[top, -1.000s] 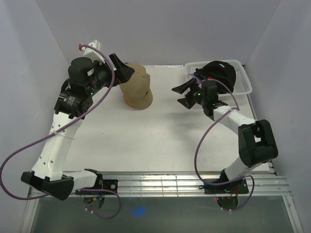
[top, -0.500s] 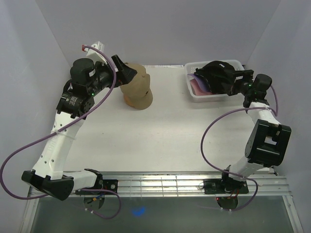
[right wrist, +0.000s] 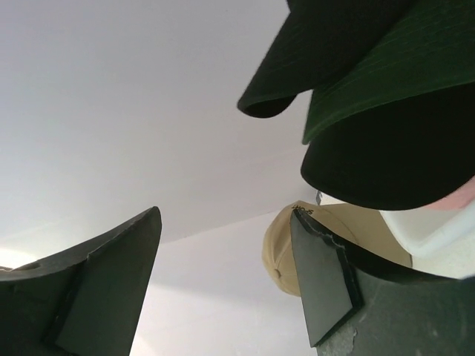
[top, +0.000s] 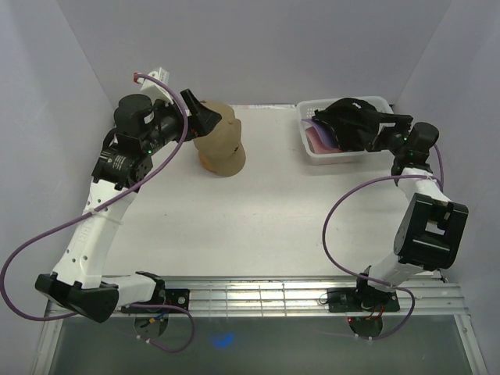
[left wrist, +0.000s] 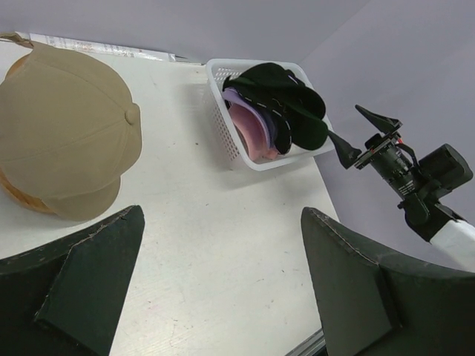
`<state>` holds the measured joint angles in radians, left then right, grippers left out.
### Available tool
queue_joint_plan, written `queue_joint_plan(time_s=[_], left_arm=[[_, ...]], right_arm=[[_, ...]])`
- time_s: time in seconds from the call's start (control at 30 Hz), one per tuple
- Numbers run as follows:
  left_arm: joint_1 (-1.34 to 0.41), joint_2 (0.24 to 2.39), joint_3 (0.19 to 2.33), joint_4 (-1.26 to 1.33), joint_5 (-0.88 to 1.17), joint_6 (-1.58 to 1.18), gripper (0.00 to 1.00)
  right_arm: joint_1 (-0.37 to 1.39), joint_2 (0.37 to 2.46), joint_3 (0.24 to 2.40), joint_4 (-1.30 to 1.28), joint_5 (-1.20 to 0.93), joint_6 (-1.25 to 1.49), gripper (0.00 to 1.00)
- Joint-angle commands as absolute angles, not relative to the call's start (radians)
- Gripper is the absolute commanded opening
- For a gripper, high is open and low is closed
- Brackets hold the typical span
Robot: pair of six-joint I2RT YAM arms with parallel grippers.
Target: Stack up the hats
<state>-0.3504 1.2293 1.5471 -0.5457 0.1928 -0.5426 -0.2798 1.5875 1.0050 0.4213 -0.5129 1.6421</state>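
Room: pale walls stand round a white table.
Basket: a white basket sits at the far right of the table.
Hats in basket: a black hat and a dark green hat lie on top. A lavender hat and a pink hat lie under them.
Tan hat: a tan hat sits on a wooden stand at the far left, well apart from the basket.
Right claw: the right gripper is just beside the basket, on its right side. It points at the dark hats. Its two fingers are spread wide and nothing is between them. I cannot tell if a finger touches a brim.
Left claw: the left gripper hangs near the tan hat. Its fingers are spread wide too, and it holds nothing.
Step now: I think the right arm is reaching in to take a hat out of the basket. No basket hat is out yet, so most of the job is left.
Next move: the right claw needs to slide a bit closer, so one finger goes over a brim and one under it. Then it needs to pinch and lift.
Watch out: the hats are soft and packed close, so two may come up at once, or the light basket may slide.
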Motion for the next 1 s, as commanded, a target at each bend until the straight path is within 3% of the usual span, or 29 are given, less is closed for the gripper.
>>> queue_joint_plan(time_s=[0.0, 0.4, 0.97], left_arm=[[-0.353, 1.227, 1.549, -0.531, 0.21, -0.543, 0.97], [-0.353, 1.265, 1.601, -0.551, 0.201, -0.532, 0.97], [-0.353, 1.292, 1.635, -0.572, 0.181, -0.512, 0.97]], right_arm=[[-0.281, 1.543, 1.08, 0.44, -0.468, 1.658, 0.75], [-0.224, 1.744, 1.382, 0.285, -0.379, 1.632, 0.74], [-0.169, 1.753, 1.325, 0.173, -0.282, 1.568, 0.75]])
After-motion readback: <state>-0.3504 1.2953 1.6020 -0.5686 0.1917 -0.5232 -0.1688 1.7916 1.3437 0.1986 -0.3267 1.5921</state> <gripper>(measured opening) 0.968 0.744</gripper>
